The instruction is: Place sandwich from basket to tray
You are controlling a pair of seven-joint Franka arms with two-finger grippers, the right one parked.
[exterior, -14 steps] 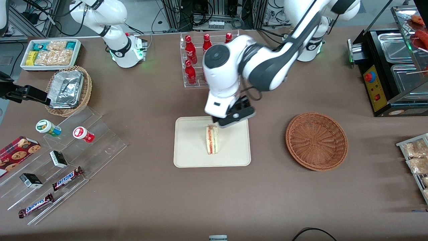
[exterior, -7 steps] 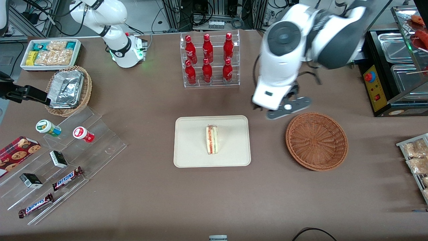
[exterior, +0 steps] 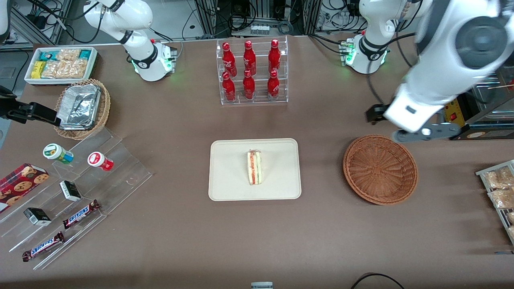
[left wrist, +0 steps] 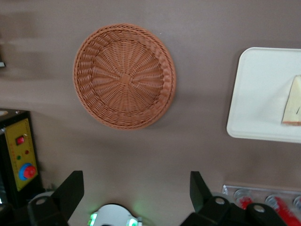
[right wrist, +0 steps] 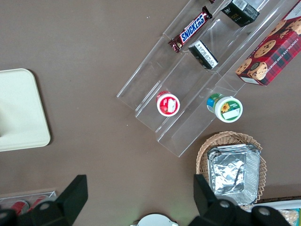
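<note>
1. Sandwich (exterior: 254, 167): stands on the tray (exterior: 229, 176), near the tray's centre, at the middle of the front view. The cut edge, with red, orange and green layers, faces up. In the left wrist view only one pale corner (left wrist: 292, 103) of it shows.
2. Tray: lies flat on the brown table (exterior: 180, 233), centre of the front view. It holds the sandwich and nothing else. Its rounded corner also shows in the left wrist view (left wrist: 254, 94) and the right wrist view (right wrist: 19, 113).
3. Basket (exterior: 380, 169): sits right of centre in the front view, well apart from the tray, toward the working arm's end of the table. Nothing lies in it; the woven floor shows in full in the left wrist view (left wrist: 124, 76).
4. Gripper (exterior: 417, 132): hangs above the table at the upper right of the front view, just above the basket's rim as framed and nearer to the front camera than the basket. In the left wrist view its two black fingers (left wrist: 69, 190) stand spread wide with bare table between them. It holds nothing.
5. Bottle rack (exterior: 252, 72): clear rack of red bottles, upper centre of the front view, farther from the front camera than the tray.
6. Snack steps (exterior: 76, 192): clear stepped stand, lower left of the front view, with chocolate bars and small tubs.
</note>
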